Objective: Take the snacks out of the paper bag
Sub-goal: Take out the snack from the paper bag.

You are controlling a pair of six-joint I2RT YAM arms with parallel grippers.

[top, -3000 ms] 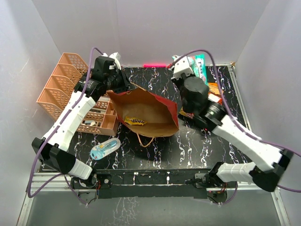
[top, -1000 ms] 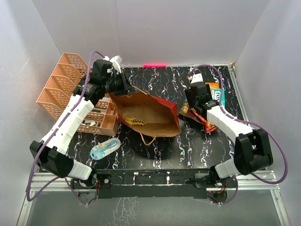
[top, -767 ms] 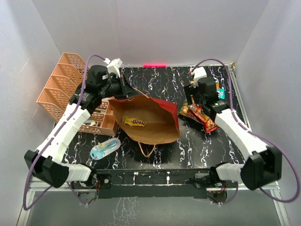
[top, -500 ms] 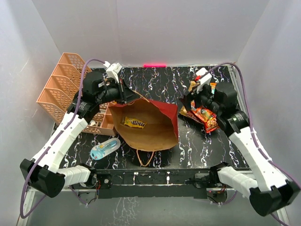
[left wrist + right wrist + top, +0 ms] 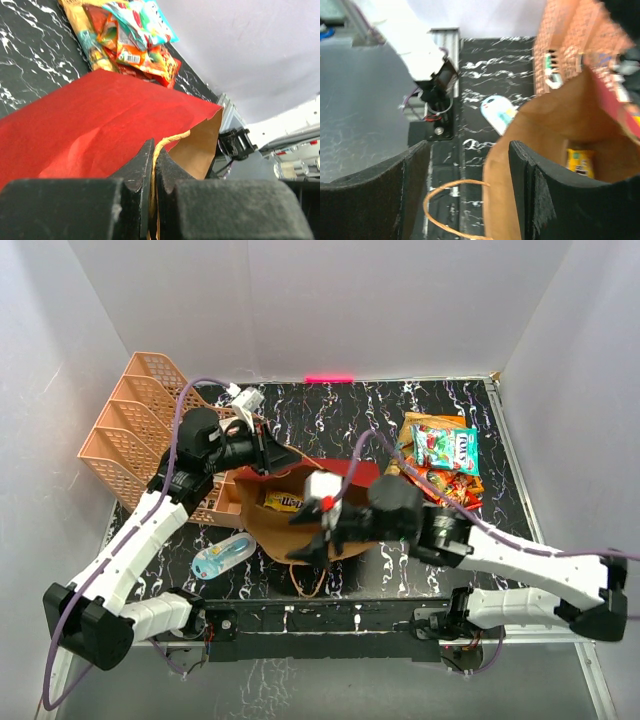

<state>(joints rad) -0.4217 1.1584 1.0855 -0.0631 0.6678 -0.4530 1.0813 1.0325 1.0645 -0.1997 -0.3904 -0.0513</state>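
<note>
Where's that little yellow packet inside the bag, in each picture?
Top external: yellow packet left of centre, inside the paper bag.
Left wrist: not in it; only the bag's red outside and its rim show.
Right wrist: packet at lower right, deep in the bag's brown inside.
Shared landmark: the paper bag.

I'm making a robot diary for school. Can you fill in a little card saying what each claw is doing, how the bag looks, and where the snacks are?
left claw: pinched shut on the cord handle of the paper bag
right claw: open at the bag's mouth, holding nothing
paper bag: red outside, brown inside, mouth open
inside the bag: one M&M's pack
outside the bag: a pile of snack packets at the table's far right
nearby: pink basket and blue-white packet, both left of the bag
</note>
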